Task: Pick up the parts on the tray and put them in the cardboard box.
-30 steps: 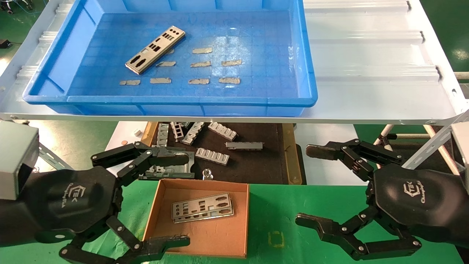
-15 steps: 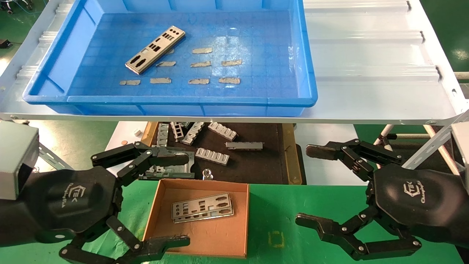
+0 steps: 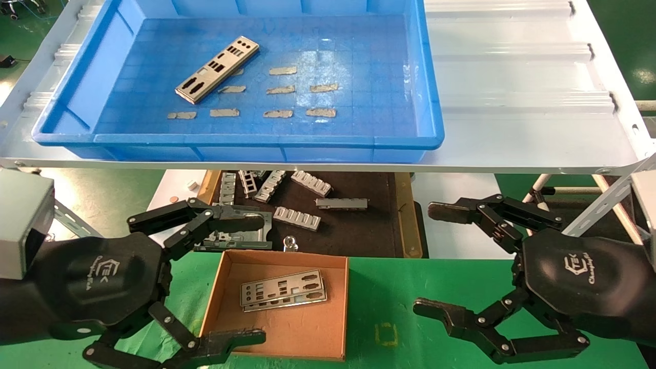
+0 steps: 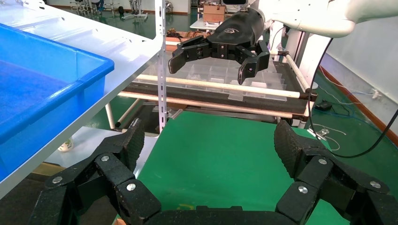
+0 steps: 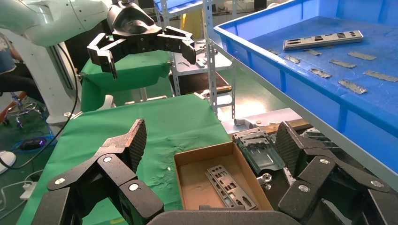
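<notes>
1 part (image 3: 217, 68) lies in the tray (image 3: 429, 102) on the shelf (image 3: 517, 77); 2 parts (image 3: 283, 289) lie stacked in the cardboard box (image 3: 277, 338) below.

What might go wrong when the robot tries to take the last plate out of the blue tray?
The plate lies flat on the tray floor, so the open left gripper may slide over it rather than grasp it. Grey patches close by might be caught instead. Two plates already lie in the cardboard box, so another may land tilted.

Bright-blue grid-floored tray (image 3: 430, 102), brown cardboard box (image 3: 287, 333)
</notes>
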Controlling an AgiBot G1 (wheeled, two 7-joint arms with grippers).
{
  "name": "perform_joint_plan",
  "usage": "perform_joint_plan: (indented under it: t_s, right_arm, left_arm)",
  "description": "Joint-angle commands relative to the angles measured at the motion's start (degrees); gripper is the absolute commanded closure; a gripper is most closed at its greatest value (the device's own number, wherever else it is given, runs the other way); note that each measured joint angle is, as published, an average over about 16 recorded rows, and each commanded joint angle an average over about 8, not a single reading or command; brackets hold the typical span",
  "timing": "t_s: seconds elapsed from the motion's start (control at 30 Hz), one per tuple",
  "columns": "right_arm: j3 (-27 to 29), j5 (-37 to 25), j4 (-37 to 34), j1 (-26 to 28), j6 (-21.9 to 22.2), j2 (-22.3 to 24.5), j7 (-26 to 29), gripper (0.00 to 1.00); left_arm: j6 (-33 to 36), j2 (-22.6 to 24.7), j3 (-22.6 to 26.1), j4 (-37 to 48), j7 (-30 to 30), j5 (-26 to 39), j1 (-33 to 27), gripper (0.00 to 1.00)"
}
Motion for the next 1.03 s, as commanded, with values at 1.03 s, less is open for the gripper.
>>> perform_joint_plan:
  t_s: [1.03]
  right_arm:
    - [0.0, 0.0, 0.0, 0.0, 0.0, 0.0, 0.0, 0.00]
  left_arm:
    - [0.0, 0.0, 0.0, 0.0, 0.0, 0.0, 0.0, 0.00]
